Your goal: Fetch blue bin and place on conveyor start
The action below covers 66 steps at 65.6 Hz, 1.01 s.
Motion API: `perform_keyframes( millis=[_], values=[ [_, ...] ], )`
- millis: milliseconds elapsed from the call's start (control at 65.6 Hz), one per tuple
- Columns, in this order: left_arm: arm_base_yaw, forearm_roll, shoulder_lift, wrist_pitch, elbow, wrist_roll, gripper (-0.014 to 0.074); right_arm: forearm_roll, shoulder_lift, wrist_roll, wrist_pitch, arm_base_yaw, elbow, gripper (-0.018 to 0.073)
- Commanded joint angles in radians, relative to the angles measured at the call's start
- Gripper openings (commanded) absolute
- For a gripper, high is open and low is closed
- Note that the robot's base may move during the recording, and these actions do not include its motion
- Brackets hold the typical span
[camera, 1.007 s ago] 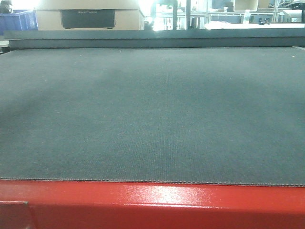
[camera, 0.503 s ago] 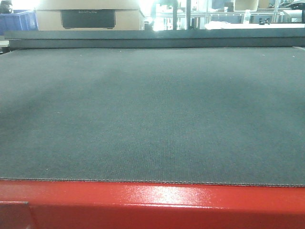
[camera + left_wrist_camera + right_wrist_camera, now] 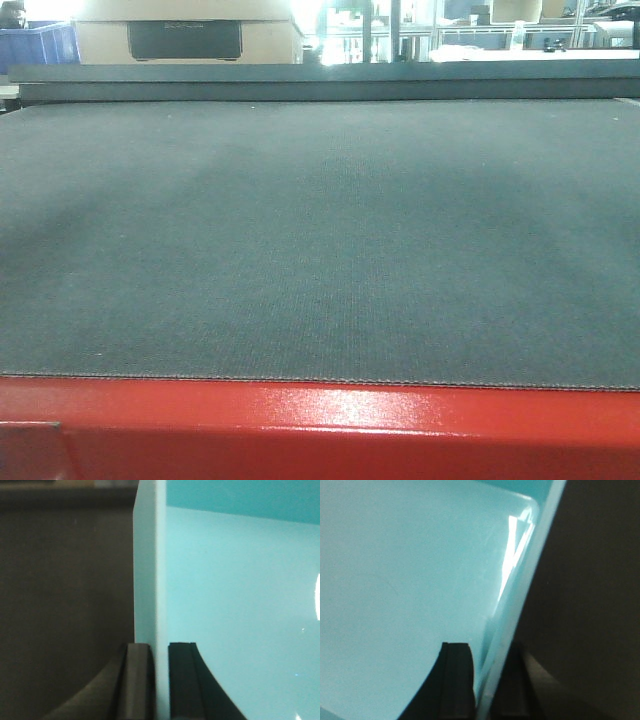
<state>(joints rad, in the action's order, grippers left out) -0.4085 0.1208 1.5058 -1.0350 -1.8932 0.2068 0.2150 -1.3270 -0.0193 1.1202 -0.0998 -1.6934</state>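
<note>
Belt texture fills the front view. That's the conveyor start [image 3: 320,240], dark grey and matte, with its red frame [image 3: 320,430] running along the near edge. Way at the back I can make out a cardboard box [image 3: 185,35] with a dark blue crate [image 3: 40,45] beside it.

Over on the left wrist cam, the left pincer [image 3: 160,647] is clamped on a wall of the blue bin [image 3: 230,605]. One black finger [image 3: 137,680] sits on the outside and the other on the inside, with the thin pale wall squeezed between them and running straight away from the tips. The smooth turquoise inside spreads out past the inner finger. Past the outer finger there's just a dark surface [image 3: 65,605], and I can't tell whether the bin touches it.

The right wrist cam is a similar story. The right pincer [image 3: 487,650] grips another wall of the bin, one finger [image 3: 455,680] inside and one outside. The wall leans across this shot, with a rounded corner up ahead of the tips catching glare. The same dark stuff lies beyond the outer finger.
</note>
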Motion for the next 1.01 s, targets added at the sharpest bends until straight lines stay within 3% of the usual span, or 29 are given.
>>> perform_keyframes(
  millis=[0, 168, 397, 519, 686, 763, 824, 991],
  values=[
    [0.007, -0.001, -0.015, -0.052, 0.067, 0.004, -0.0111, -0.009, 0.011, -0.031, -0.004, 0.006, 0.044, -0.0152],
    [0.007, -0.001, -0.017, 0.042, 0.319, 0.004, -0.0111, 0.008, 0.008, -0.031, -0.139, 0.006, 0.252, -0.0152],
    [0.039, -0.009, -0.017, 0.356, 0.611, 0.004, -0.0111, 0.008, -0.076, -0.031, -0.336, 0.006, 0.434, -0.0152],
    [0.068, -0.027, -0.003, 0.463, 0.686, 0.004, -0.0111, 0.008, -0.147, -0.033, -0.378, 0.006, 0.442, -0.0152],
    [0.098, -0.029, 0.047, 0.474, 0.706, 0.004, -0.0109, 0.008, -0.224, -0.033, -0.417, 0.006, 0.442, -0.0134],
    [0.097, -0.029, 0.061, 0.474, 0.706, 0.004, -0.0060, 0.008, -0.247, -0.033, -0.412, 0.006, 0.442, -0.0050],
    [0.097, -0.029, 0.067, 0.467, 0.706, 0.004, 0.0012, 0.008, -0.256, -0.033, -0.402, 0.006, 0.442, 0.0075],
    [0.097, -0.022, 0.068, 0.443, 0.702, 0.004, 0.0376, 0.006, -0.255, -0.033, -0.395, 0.006, 0.440, 0.0476]
  ],
)
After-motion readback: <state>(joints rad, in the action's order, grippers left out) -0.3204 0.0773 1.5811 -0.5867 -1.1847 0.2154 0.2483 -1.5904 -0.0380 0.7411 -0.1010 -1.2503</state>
